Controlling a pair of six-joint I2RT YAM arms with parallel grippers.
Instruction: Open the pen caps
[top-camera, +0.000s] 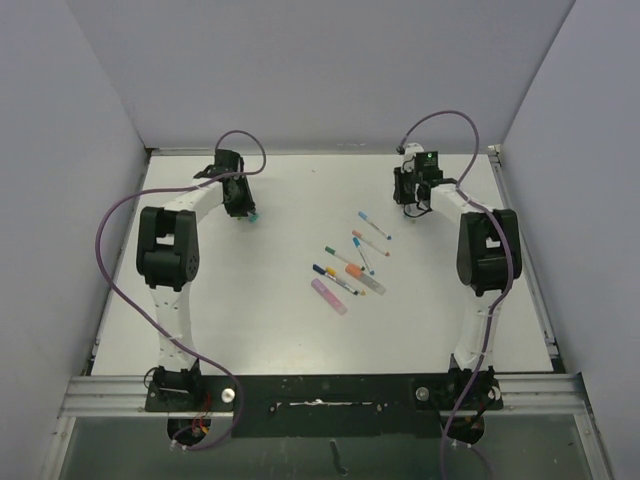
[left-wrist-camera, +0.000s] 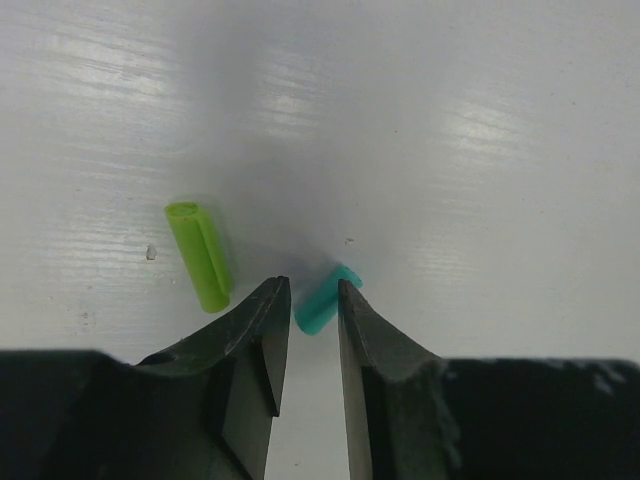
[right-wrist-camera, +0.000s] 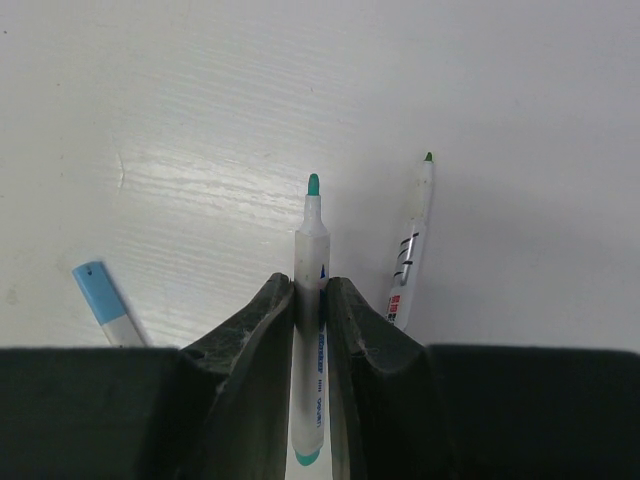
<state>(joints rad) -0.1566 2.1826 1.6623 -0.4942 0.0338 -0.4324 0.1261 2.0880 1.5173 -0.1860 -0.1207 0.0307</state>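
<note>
Partly | teal cap (left-wrist-camera: 334, 286) hidden behind left gripper (left-wrist-camera: 313, 288) | blue pen (right-wrist-camera: 101, 296) cut off

Near half of surface (top-camera: 250, 330) is open, wide room to pass. Pens (top-camera: 350, 268) lie scattered centre-right, close together, so only tight gaps btwn them. Far left: left pincer (left-wrist-camera: 313, 290) sits low over surface, jaws a slit apart, w/ teal cap (left-wrist-camera: 330, 290) at the gap mouth. Green cap (left-wrist-camera: 205, 257) is just beside, not touching. Far right: right pincer (right-wrist-camera: 310, 285) is clamped on teal-tipped pen (right-wrist-camera: 311, 230). Green-tipped pen (right-wrist-camera: 412, 240) crowds one side, blue-capped pen (right-wrist-camera: 103, 298) the other. Walls (top-camera: 60, 200) box in left, far, right.
</note>
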